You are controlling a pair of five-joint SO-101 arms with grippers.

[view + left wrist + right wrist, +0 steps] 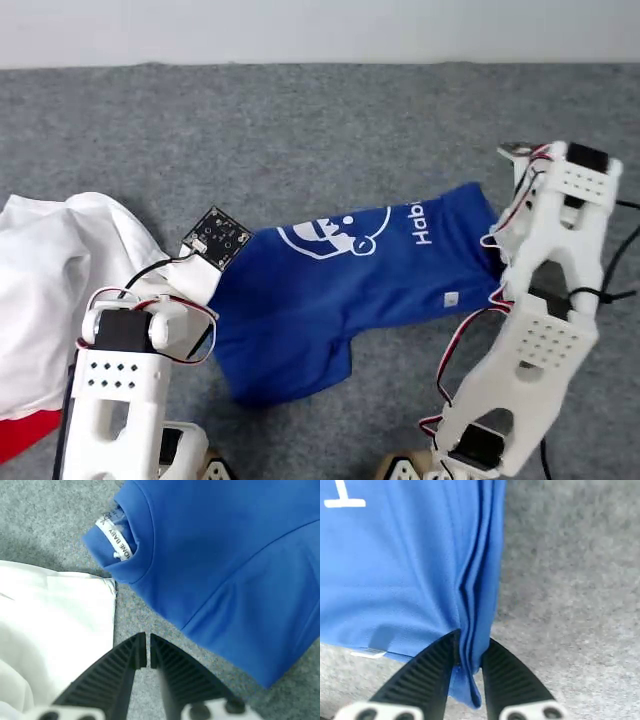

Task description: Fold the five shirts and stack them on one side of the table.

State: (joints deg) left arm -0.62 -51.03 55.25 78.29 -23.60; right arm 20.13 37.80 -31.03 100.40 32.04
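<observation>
White plastic makes up both arms, which stand at the bottom edge of the high view: the left arm point(120, 375) at lower left, the right arm point(540, 330) at lower right. The left fingers point(115, 670) are together, with only a thin slit between them, and they hold nothing. They are over a bare strip of the grey worktop point(40, 520), between the white shirt point(50, 625) and the blue shirt point(225, 555). The right fingers point(430, 670) are clamped on a folded edge of the blue shirt, where several layers of cloth run together, close to a small white tag point(367, 653).

In the high view the blue shirt lies in the middle of the frame, spread from lower left to upper right between the two arms, with a white print point(335, 232) facing up. Its collar point(125, 545), with a white label inside, lies just beside a corner of the white shirt. The white shirt is crumpled at the left edge of the frame, and a piece of red cloth point(20, 435) shows at its lower edge, in the lower left corner. Farther up, the grey worktop runs to a pale wall point(300, 30) along the top.
</observation>
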